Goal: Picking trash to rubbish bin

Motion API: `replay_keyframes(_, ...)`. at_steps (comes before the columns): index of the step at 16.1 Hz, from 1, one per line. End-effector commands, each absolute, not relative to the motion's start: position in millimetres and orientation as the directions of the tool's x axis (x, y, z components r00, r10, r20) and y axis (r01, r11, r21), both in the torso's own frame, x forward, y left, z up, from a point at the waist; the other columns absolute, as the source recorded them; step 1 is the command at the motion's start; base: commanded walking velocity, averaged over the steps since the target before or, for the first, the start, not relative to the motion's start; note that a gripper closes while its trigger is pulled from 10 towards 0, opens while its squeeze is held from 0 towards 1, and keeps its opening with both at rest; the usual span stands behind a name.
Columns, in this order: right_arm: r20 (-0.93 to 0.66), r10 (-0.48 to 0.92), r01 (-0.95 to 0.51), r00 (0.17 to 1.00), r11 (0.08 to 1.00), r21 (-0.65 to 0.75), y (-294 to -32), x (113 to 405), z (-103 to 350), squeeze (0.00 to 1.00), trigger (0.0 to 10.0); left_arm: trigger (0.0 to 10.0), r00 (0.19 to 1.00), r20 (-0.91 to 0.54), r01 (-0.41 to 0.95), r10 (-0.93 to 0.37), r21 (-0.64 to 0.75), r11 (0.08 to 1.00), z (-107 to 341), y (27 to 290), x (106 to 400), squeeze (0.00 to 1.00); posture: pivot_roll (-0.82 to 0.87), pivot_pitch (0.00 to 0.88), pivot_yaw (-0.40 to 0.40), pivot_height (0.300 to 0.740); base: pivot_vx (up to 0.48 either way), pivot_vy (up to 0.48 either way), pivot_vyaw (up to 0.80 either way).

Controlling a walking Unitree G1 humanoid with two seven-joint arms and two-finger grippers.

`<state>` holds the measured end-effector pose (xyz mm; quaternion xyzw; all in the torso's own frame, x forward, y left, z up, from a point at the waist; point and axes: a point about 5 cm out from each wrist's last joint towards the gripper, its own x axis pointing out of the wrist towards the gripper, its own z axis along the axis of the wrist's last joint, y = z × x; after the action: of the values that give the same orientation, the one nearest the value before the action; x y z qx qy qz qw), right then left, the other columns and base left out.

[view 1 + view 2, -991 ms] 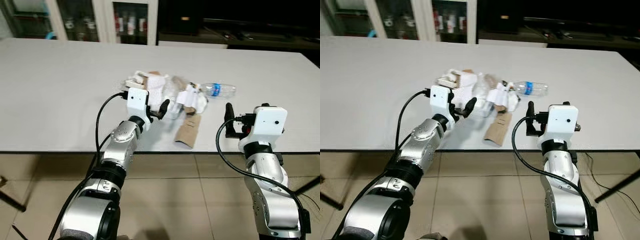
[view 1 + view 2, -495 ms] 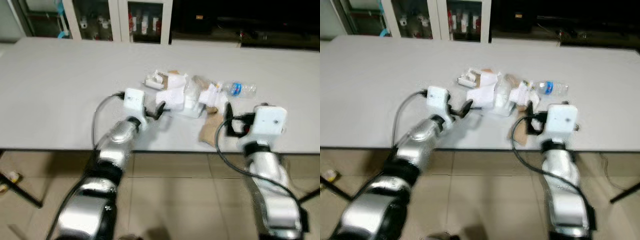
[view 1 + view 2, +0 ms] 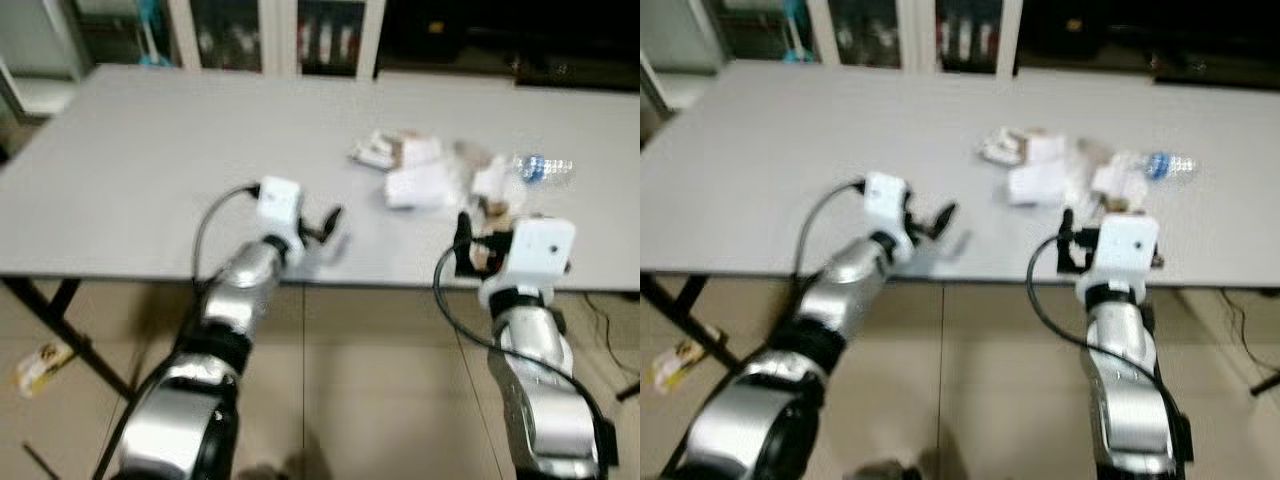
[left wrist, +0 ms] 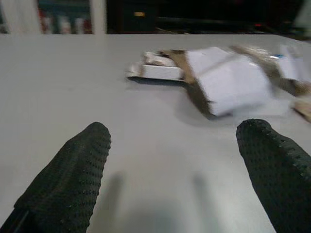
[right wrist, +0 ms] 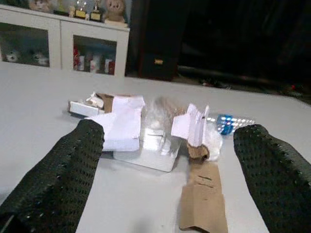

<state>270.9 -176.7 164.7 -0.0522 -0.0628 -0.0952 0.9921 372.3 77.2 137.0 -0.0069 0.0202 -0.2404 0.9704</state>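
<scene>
Blurred head views, white table (image 3: 150,150), left gripper (image 4: 175,170) fingers apart, empty, over bare tabletop near the front edge, trash pile (image 5: 150,131) of white cartons, brown cardboard (image 5: 204,201), plastic bottle (image 3: 545,168) further right, right gripper (image 5: 167,174) fingers apart, empty, just before it

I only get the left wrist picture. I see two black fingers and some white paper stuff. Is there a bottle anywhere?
Observer: Yes, a plastic bottle with a blue label lies at the far right end of the trash pile.
Operator: Where's the other gripper?
Observer: The right gripper is open, aimed at the pile from the table's near edge.
Operator: Anything brown?
Observer: A flat brown cardboard piece lies nearest that gripper.
Operator: Anything on the floor?
Observer: A small wrapper-like scrap lies on the tiles by the table leg.
</scene>
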Motion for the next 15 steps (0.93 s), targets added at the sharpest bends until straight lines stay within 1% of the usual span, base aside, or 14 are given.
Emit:
replay_keyframes(1, 0.137, -0.231, 0.246, 0.963, 0.964, -0.100, -185.2, 270.6, 166.4, 0.00, 10.0, 10.0, 0.875, -0.006, 0.483, -0.483, -0.011, 0.875, 144.2, 74.6, 373.7, 0.00, 0.16, 0.058, -0.055, 0.740, 0.277, 0.000, 0.00)
replay_keyframes(3, 0.132, -0.250, 0.263, 0.959, 0.960, -0.099, -186.1, 270.5, 165.4, 0.00, 10.0, 10.0, 0.862, 0.013, 0.506, -0.506, -0.030, 0.862, 148.2, 69.5, 373.8, 0.00, 0.16, 0.063, -0.050, 0.740, 0.345, 0.000, 0.00)
replay_keyframes(15, 0.136, -0.294, 0.309, 0.946, 0.945, -0.107, -188.1, 272.4, 165.2, 0.00, 10.0, 10.0, 0.850, 0.009, 0.526, -0.526, -0.025, 0.850, 149.4, 68.6, 374.6, 0.00, 0.17, 0.064, -0.036, 0.740, 0.478, 0.000, 0.00)
